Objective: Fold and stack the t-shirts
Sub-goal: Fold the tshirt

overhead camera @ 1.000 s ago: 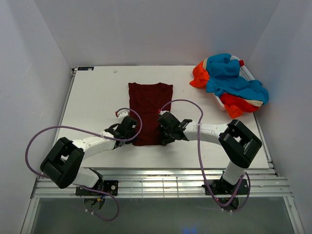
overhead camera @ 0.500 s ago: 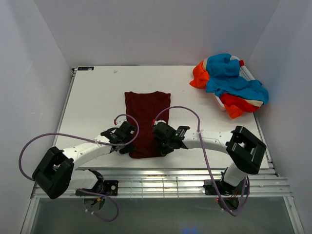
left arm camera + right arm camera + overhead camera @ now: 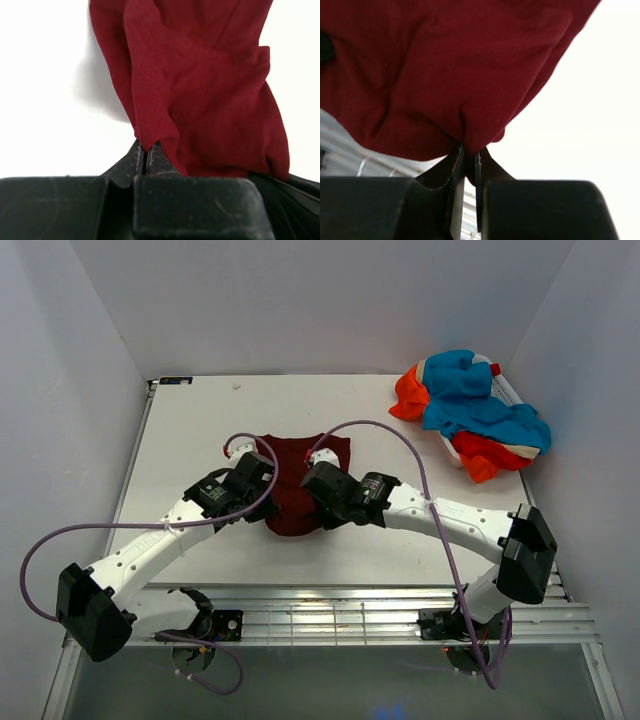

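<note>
Plain dark maroon t-shirt (image 3: 290,510), no print, no trim, on a white table (image 3: 195,430). Up close it's the same deep red, going darker in the creases. Far right corner, the pile of t-shirts (image 3: 470,410): bright orange-red and turquoise-blue, with strips of white trim. Left arm (image 3: 150,545) and right arm (image 3: 450,520) are white with black joints. Left gripper (image 3: 147,152) and right gripper (image 3: 468,160) are black, scuffed pale at the tips. 2 purple cables (image 3: 362,423) loop over them. Walls (image 3: 320,300) are pale grey-white.
</note>
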